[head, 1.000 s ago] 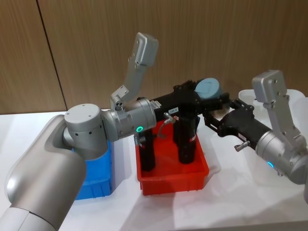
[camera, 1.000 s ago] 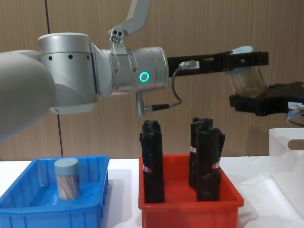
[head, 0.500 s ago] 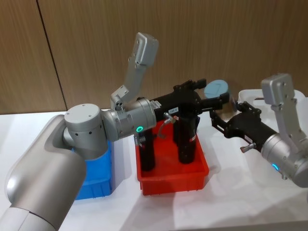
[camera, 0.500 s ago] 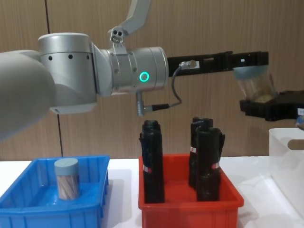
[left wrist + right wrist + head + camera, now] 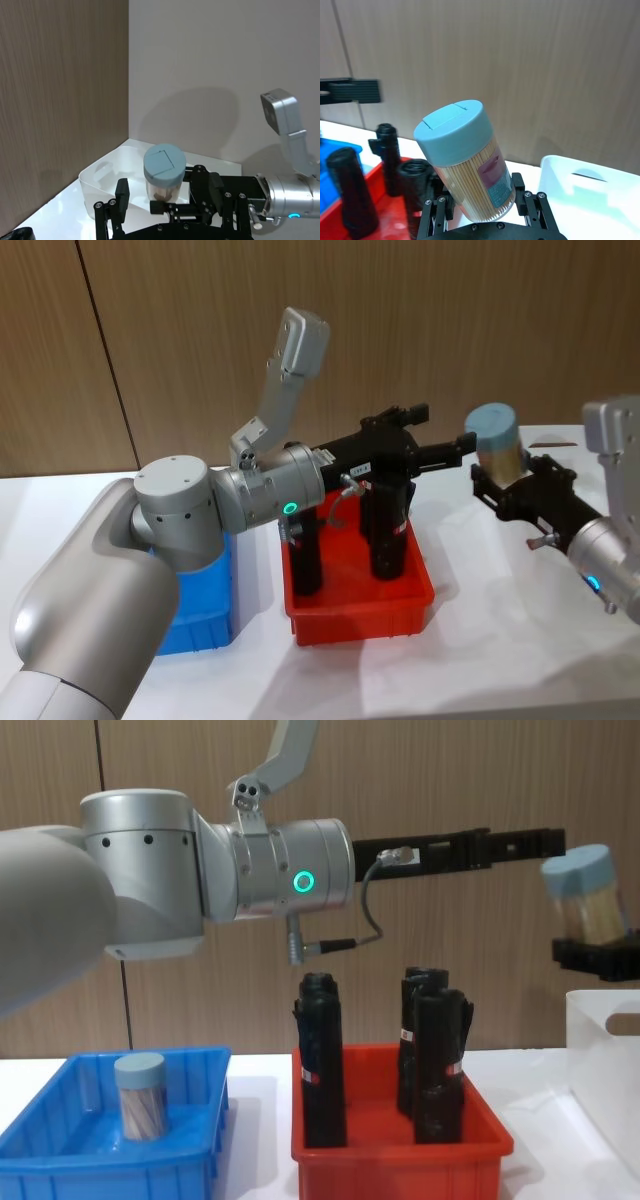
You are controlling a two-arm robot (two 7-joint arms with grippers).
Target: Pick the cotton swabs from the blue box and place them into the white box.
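A clear jar of cotton swabs (image 5: 497,445) with a pale blue lid is held upright in the air, my right gripper (image 5: 502,476) shut on its lower part. The same jar (image 5: 589,904) hangs above the near rim of the white box (image 5: 604,1060). In the right wrist view the jar (image 5: 465,160) leans slightly between the fingers. My left gripper (image 5: 440,432) stands open over the red bin, left of the jar and apart from it. Another jar of cotton swabs (image 5: 140,1096) stands in the blue box (image 5: 60,1152).
A red bin (image 5: 400,1162) with three upright black rolls (image 5: 322,1060) sits between the blue box and the white box, under my outstretched left arm. The table rim runs along a wooden wall behind.
The jar passed from my left gripper to my right one. My right gripper carried it to the right, away from the left fingers, toward the white box. The left arm stayed put.
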